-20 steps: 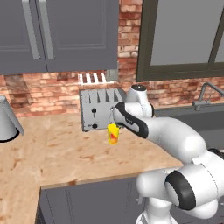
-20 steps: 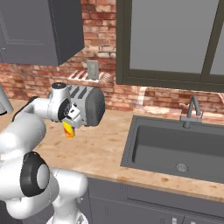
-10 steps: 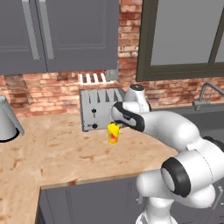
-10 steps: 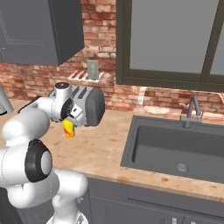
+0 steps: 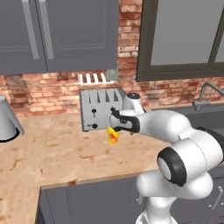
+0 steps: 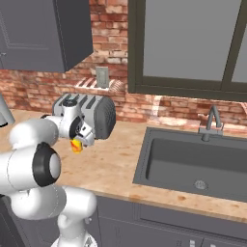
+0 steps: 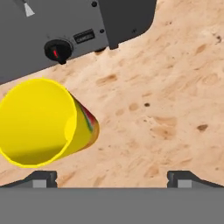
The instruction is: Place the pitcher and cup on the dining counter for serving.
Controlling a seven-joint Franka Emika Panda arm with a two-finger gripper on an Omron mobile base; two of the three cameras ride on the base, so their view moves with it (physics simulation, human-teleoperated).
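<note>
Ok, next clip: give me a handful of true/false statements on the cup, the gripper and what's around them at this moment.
1. The cup stands upright on the wood counter, in front of the toaster. True.
2. The gripper is shut on the cup. False: its jaws are wide open and hold nothing; in the hand view the cup sits toward one fingertip, not centred between them.
3. The cup is lying on its side. False: the hand view looks down into its open mouth.
4. A sink is set into the counter to the toaster's right. True.
5. The cup is full of liquid. False: its inside looks empty.
</note>
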